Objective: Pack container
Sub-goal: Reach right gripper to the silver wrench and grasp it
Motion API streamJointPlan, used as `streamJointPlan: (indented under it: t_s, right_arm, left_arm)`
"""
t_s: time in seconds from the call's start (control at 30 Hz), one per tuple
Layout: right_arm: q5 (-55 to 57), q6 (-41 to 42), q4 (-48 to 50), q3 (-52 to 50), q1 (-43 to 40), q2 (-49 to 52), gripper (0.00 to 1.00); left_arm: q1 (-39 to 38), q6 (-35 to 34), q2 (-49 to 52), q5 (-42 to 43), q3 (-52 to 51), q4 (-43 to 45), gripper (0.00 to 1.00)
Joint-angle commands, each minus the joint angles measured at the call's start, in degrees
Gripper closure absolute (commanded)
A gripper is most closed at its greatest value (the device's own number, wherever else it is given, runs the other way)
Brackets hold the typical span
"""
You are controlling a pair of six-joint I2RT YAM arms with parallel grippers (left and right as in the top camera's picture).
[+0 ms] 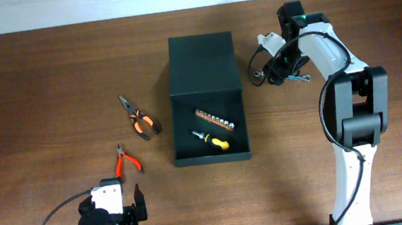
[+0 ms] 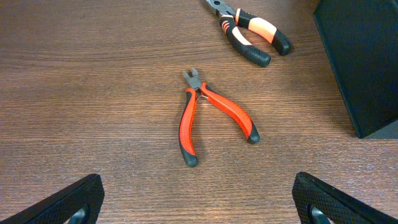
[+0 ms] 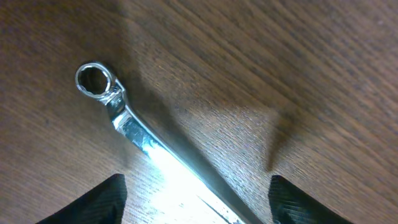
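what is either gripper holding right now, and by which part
Left gripper holds nothing. Right gripper sits open around the wrench shaft; no grip yet.

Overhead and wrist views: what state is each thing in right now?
container: open, flap back, holding socket rail and screwdriver.
red pliers: on table, handles spread, ungrasped.
orange-black pliers: on table, ungrasped.
wrench: between the right hand fingers, unclamped.
left hand: open, empty.
right hand: open, straddling wrench.
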Motion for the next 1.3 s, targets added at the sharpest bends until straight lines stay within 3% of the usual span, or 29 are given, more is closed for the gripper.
streamJointPlan:
  t_s: [0.0, 0.1, 0.43, 0.5, 0.67, 0.83, 1.03, 1.27]
  right_arm:
    - [-1.2, -0.6, 0.0, -0.3, 0.0, 1.3, 0.33]
    - [-1.2, -0.6, 0.1, -0.3, 0.0, 1.4, 0.43]
    - [-1.2, -0.5, -0.9, -0.3, 0.0, 3.0, 0.5]
    - [-1.2, -0.5, -0.9, -0.3, 0.0, 3.1, 0.56]
    - [-1.2, -0.4, -1.1, -0.3, 0.0, 3.0, 0.8]
    - [-1.2, -0.3, -2.4, -0.3, 0.0, 3.0, 0.9]
    - [-1.2, 4.8, -4.0, 0.5, 0.0, 2.7, 0.96]
    - [-3.1, 6.2, -7.3, 4.3, 1.1, 2.2, 0.96]
  left_arm:
    - [0.3, 1.1, -0.5, 0.7, -0.3, 0.1, 0.01]
    - [0.3, 1.1, -0.5, 0.7, -0.3, 0.2, 0.01]
    - [0.3, 1.1, -0.5, 0.7, -0.3, 0.1, 0.01]
    - [0.3, 1.1, -0.5, 0.7, -0.3, 0.1, 0.01]
    - [0.3, 1.1, -0.5, 0.7, -0.3, 0.1, 0.01]
    - [0.3, 1.1, -0.5, 0.7, -0.3, 0.1, 0.01]
    - [0.3, 1.1, -0.5, 0.7, -0.3, 0.1, 0.01]
    - [0.3, 1.1, -0.5, 0.7, -0.3, 0.1, 0.01]
